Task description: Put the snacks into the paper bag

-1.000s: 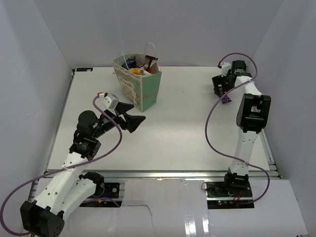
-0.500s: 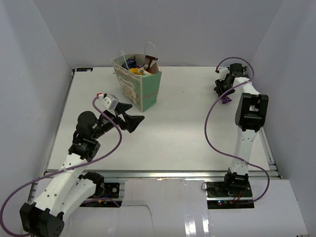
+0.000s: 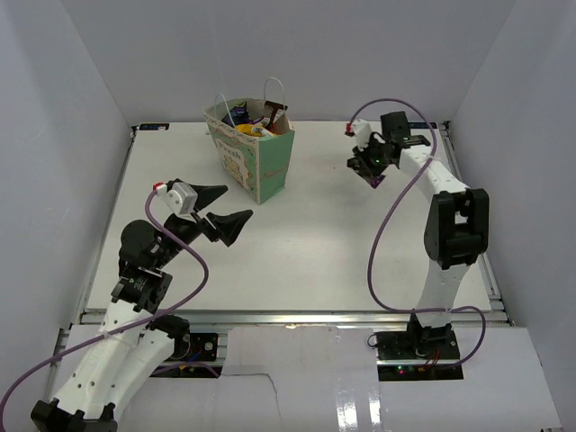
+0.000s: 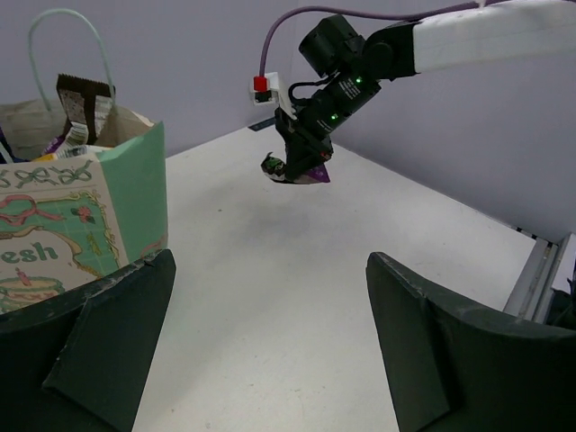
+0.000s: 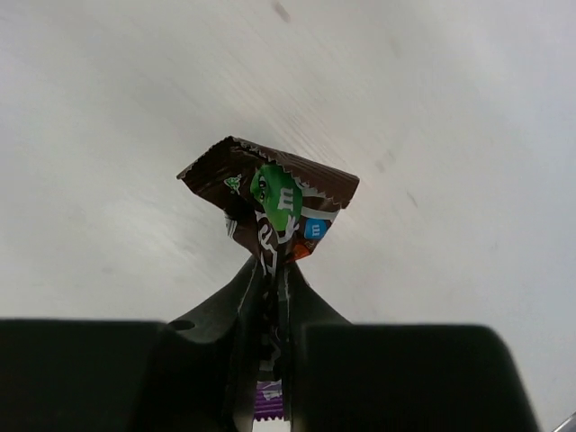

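My right gripper (image 3: 373, 169) is shut on a small candy packet (image 5: 270, 202), dark brown with a green figure, with a purple wrapper (image 5: 267, 400) showing lower between the fingers. In the left wrist view the packet (image 4: 301, 171) hangs under that gripper (image 4: 301, 151), off the table. The paper bag (image 3: 256, 157) stands upright at the back left, mint-green sided, with several snacks (image 3: 247, 121) sticking out of its top. It is also at the left edge (image 4: 81, 216) of the left wrist view. My left gripper (image 3: 238, 203) is open and holds nothing, just in front of the bag.
White walls enclose the table (image 3: 306, 243) on three sides. The right arm's purple cable (image 3: 387, 225) loops over the right part of the table. A metal rail (image 3: 288, 315) runs along the near edge.
The right gripper closed on the candy packet at the back right and carried it left, up off the table. The left arm drew back slightly, still open.
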`<action>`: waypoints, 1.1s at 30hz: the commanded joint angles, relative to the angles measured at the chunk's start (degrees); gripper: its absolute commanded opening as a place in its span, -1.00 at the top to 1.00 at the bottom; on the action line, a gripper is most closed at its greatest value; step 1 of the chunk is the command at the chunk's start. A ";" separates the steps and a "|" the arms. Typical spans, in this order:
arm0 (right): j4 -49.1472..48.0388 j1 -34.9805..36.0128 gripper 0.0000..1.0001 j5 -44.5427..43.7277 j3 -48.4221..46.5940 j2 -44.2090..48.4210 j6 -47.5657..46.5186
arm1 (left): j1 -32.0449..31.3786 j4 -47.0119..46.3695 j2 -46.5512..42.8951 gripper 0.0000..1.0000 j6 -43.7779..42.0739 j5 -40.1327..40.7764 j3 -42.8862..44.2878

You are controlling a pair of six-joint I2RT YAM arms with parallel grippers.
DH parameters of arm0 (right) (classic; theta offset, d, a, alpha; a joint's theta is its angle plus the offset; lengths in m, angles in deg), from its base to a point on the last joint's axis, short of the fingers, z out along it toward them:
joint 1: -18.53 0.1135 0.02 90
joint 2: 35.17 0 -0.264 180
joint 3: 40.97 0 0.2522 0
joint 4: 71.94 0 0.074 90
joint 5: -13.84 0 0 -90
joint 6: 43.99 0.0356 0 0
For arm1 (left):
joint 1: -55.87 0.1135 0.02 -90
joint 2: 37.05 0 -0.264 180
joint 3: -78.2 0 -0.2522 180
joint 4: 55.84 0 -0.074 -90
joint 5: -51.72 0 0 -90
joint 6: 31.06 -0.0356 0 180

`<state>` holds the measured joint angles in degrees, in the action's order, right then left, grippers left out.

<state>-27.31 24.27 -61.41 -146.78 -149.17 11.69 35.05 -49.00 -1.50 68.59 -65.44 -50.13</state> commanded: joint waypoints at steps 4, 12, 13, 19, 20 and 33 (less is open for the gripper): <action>1.20 17.53 0.74 6.97 -9.70 10.81 -0.66 | 1.30 -0.99 -2.24 -0.96 -1.48 4.65 -0.56; -5.71 30.02 0.73 -2.50 -33.27 3.70 5.76 | 3.59 -1.52 -3.56 -0.96 -1.30 6.33 -1.09; -8.09 30.99 0.73 -4.09 -33.63 2.56 5.76 | 4.29 -1.52 -3.56 -0.96 -1.21 6.33 -1.17; -20.66 35.48 0.73 -12.01 -40.03 -6.13 7.52 | 6.23 -1.96 -3.65 -0.96 -0.86 5.80 -1.35; -21.81 35.83 0.73 -13.15 -40.75 -6.93 7.52 | 6.40 -1.96 -3.56 -0.96 -0.86 5.80 -1.44; -27.97 35.92 -0.48 -16.24 -39.88 -10.38 6.55 | 10.18 -3.63 -2.06 -0.96 1.34 1.85 -1.96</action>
<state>-50.17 60.33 -77.08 -186.19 -163.59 18.27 44.77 -51.25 -3.58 69.09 -61.83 -51.92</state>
